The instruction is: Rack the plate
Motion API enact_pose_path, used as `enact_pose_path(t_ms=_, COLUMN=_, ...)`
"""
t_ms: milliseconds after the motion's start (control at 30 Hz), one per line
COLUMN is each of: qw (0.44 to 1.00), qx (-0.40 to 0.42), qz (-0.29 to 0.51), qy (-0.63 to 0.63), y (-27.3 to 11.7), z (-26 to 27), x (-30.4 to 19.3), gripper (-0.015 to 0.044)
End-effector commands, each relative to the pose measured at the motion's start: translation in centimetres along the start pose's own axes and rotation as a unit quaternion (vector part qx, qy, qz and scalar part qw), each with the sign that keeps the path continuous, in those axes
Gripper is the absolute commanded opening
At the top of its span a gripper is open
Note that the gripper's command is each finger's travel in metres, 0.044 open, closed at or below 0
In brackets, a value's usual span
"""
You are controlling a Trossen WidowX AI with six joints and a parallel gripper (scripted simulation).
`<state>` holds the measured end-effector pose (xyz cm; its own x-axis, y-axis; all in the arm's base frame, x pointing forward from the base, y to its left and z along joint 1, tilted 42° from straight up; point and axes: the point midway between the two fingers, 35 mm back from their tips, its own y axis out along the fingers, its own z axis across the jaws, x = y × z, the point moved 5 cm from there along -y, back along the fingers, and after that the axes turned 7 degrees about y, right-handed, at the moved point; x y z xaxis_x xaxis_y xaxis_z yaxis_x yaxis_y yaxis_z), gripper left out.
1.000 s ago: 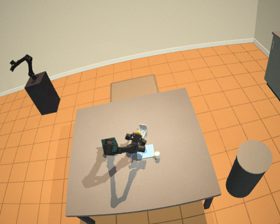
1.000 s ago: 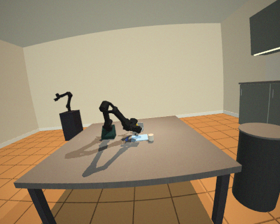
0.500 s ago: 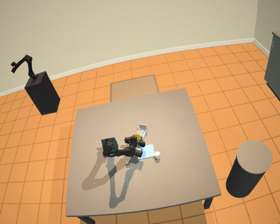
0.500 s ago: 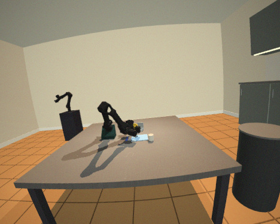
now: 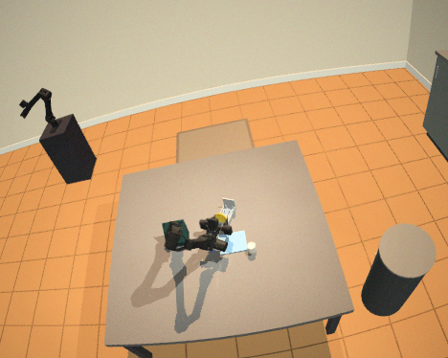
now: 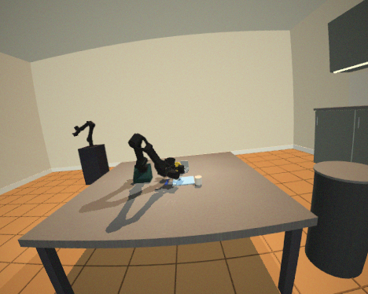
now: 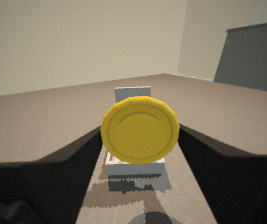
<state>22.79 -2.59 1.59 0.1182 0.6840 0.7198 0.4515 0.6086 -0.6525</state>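
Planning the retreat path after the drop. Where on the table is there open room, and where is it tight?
Open: the table's far right corner beyond the dish rack, and its near edge past the arm's shadows. Tight: the middle, where the gripper holding the yellow plate, the rack, blue mat and white cup cluster.

Black jointed arm (image 5: 196, 241), dk green base (image 5: 176, 226)
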Motion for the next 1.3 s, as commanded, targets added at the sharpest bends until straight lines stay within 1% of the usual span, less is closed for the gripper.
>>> enact_pose_path(t_ms=0, qw=1.0, qx=0.004, qz=0.001, qy=0.005, y=1.0, z=0.3, x=0.2, gripper=0.0)
enact_pose_path(t_ms=167, qw=1.0, qx=0.003, qz=0.001, qy=0.005, y=1.3, z=0.3, x=0.2, gripper=0.0)
enact_pose_path(t_ms=300, qw=1.0, qx=0.002, qz=0.0, qy=0.001, y=2.3, z=0.3, x=0.3, gripper=0.0)
enact_pose_path(t_ms=500, qw=1.0, qx=0.002, qz=0.0, qy=0.001, y=2.4, z=0.3, x=0.3, gripper=0.0)
enact_pose_path(t_ms=667, qw=1.0, qx=0.0, qz=-0.001, qy=-0.001, y=3.5, z=0.5, x=0.3, gripper=0.0)
enact_pose_path(t_ms=933, qw=1.0, qx=-0.001, qz=-0.001, qy=-0.004, y=3.8, z=0.6, x=0.4, gripper=0.0)
enact_pose_path(t_ms=1100, qw=1.0, qx=-0.002, qz=0.0, qy=-0.005, y=4.0, z=0.4, x=-1.7, gripper=0.0)
enact_pose_path(t_ms=1267, qw=1.0, qx=0.001, qz=0.005, qy=0.003, y=3.9, z=0.7, x=-1.3, gripper=0.0)
